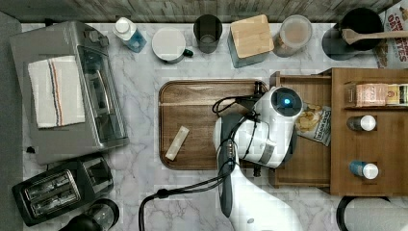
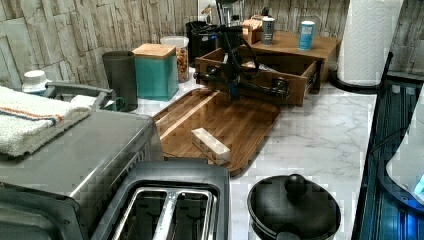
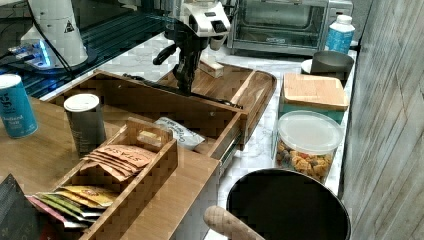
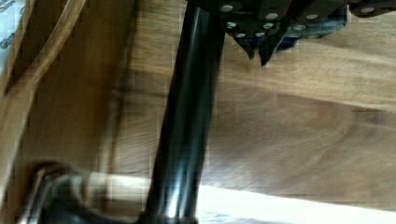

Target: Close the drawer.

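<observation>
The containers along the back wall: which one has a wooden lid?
The teal box, square with a light wooden lid. Its neighbours are round: a dark cup and a clear snack jar.

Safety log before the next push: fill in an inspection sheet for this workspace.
Surface: white marble counter, dark wooden tray beside the drawer.
Job's things: drawer pulled open, a snack packet inside; black bar handle across its front.
Clutter: pale block on the tray, toaster oven, toaster, canisters by the wall.
Grippers: pincer shut, tips beside the handle.
Cables: black cable loops from the arm over the counter.
Surroundings: stone-look wall, paper towel roll.
</observation>
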`<state>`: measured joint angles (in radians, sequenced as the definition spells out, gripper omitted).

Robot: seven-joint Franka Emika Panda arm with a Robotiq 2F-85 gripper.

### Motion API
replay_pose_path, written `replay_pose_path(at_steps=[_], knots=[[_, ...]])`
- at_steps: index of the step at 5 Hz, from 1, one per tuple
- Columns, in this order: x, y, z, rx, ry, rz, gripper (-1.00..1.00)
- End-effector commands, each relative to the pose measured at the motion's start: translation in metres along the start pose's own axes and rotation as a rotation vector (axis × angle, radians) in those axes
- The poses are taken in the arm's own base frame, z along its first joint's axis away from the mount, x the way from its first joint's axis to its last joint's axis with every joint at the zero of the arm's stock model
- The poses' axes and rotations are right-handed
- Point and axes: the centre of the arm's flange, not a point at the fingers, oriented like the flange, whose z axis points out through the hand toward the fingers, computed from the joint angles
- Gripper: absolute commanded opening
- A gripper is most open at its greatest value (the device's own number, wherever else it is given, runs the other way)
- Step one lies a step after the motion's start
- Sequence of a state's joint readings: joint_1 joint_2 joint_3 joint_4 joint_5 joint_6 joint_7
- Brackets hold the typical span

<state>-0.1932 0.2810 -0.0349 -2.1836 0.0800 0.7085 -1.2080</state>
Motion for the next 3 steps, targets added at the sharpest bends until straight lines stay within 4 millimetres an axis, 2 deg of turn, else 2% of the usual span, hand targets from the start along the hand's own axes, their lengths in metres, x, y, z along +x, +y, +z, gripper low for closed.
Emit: replay_pose_path(at_steps=[1, 2, 3], knots=[[-0.042, 0.178, -0.135, -0.182, 0.305, 0.112, -1.00], [-0.062, 0.192, -0.121, -0.205, 0.243, 0.123, -1.00], [-0.075, 0.236, -0.106, -0.217, 0.246, 0.125, -1.00]])
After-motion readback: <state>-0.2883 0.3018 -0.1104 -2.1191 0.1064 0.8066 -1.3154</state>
